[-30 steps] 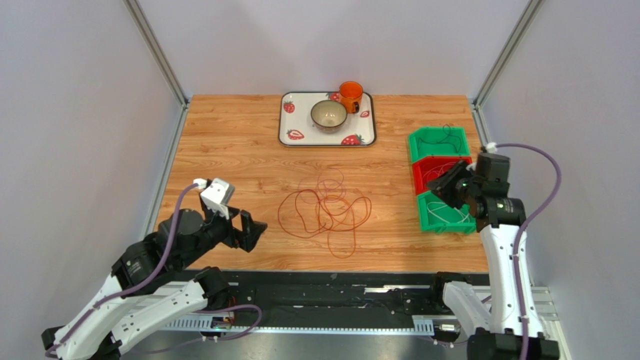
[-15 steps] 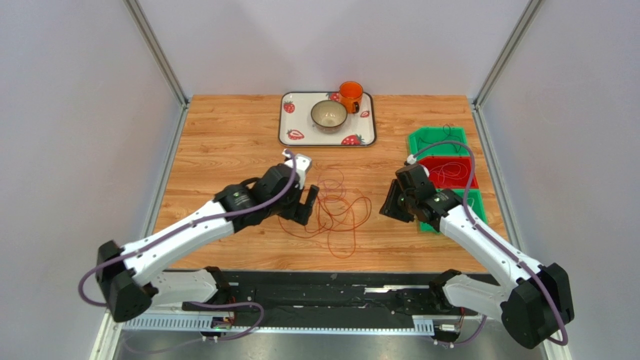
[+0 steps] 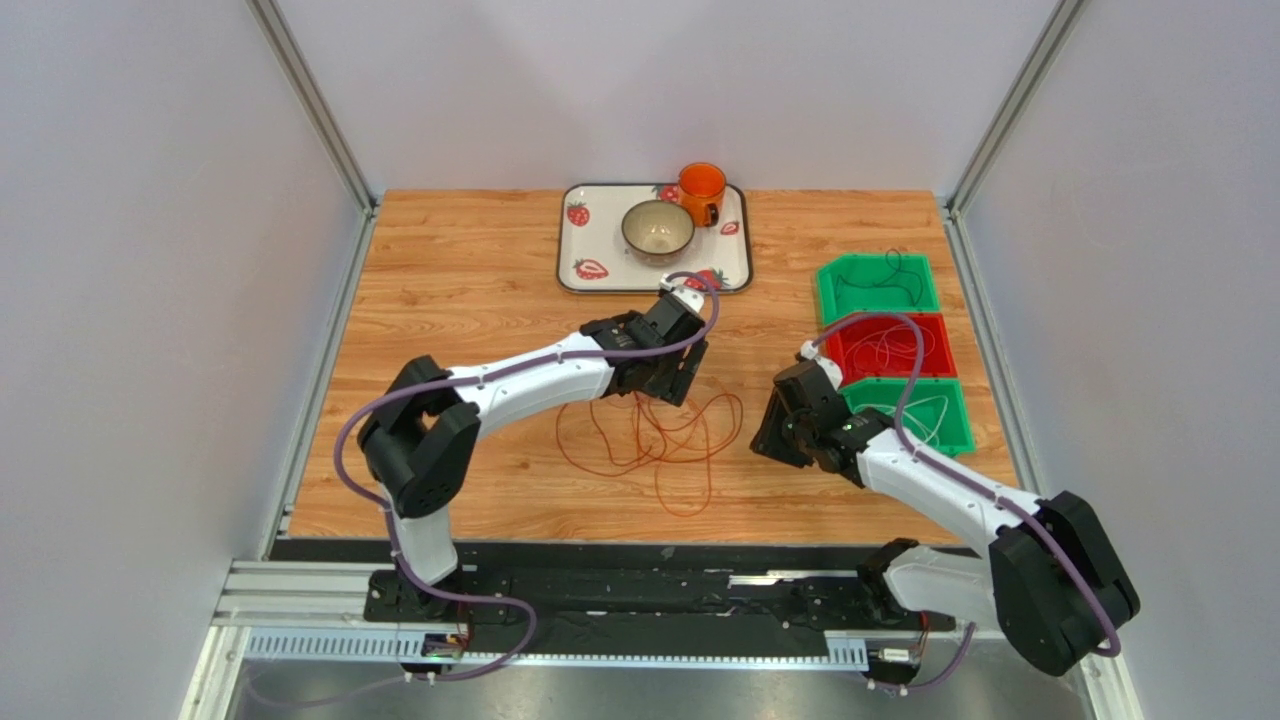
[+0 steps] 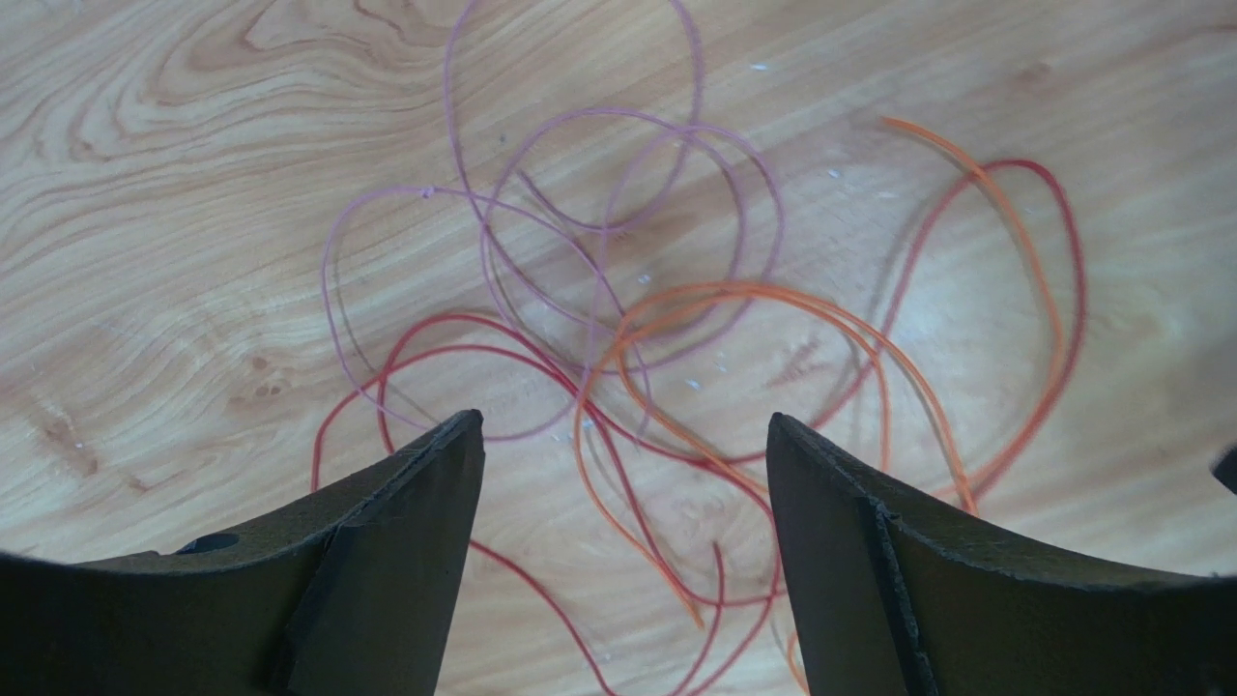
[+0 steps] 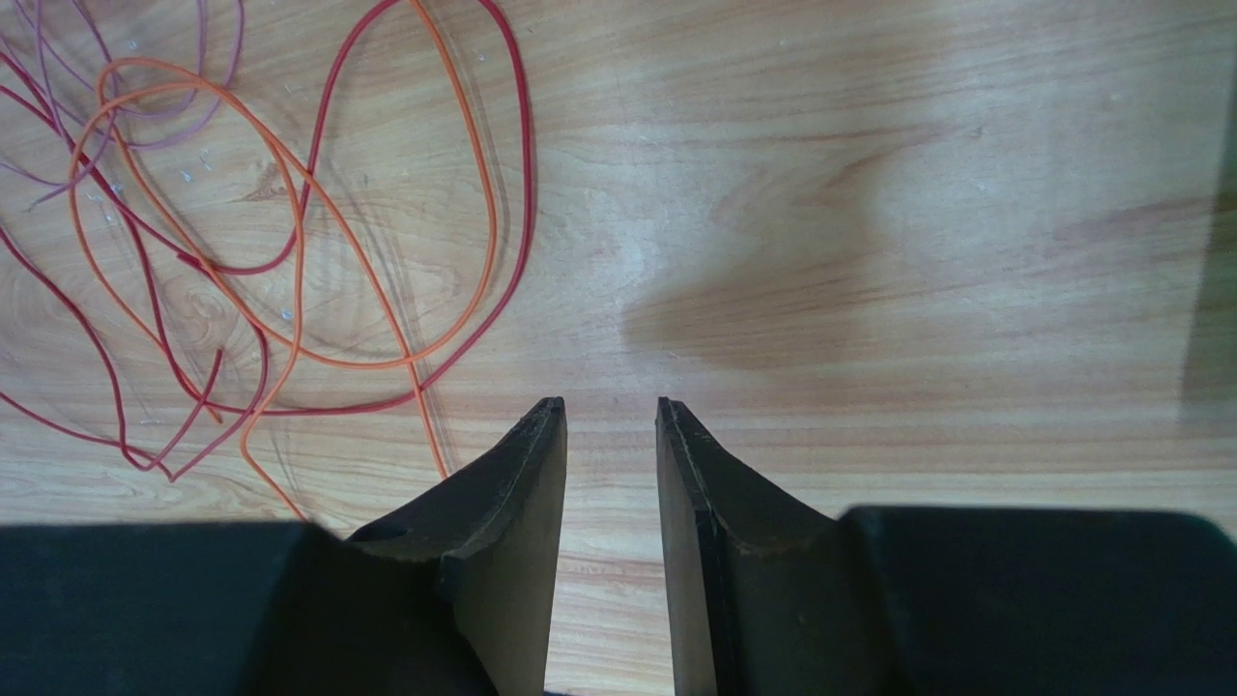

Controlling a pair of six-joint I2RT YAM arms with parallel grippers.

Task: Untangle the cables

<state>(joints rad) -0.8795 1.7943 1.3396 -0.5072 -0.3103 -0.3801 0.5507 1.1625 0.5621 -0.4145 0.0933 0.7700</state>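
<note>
Cables in loose red, orange, pinkish loops, tangled on table centre. Right gripper just right of them over bare wood, jaws narrowly apart, empty. Left gripper above tangle's far side, jaws wide, nothing between. Bins at right, thin wires inside, possibly more cables. Tray farthest, bowl and mug on it.

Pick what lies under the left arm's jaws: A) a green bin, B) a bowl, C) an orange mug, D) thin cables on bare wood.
D: the left wrist view shows pink, red and orange cables looping on the wooden table beneath the parted jaws.
</note>
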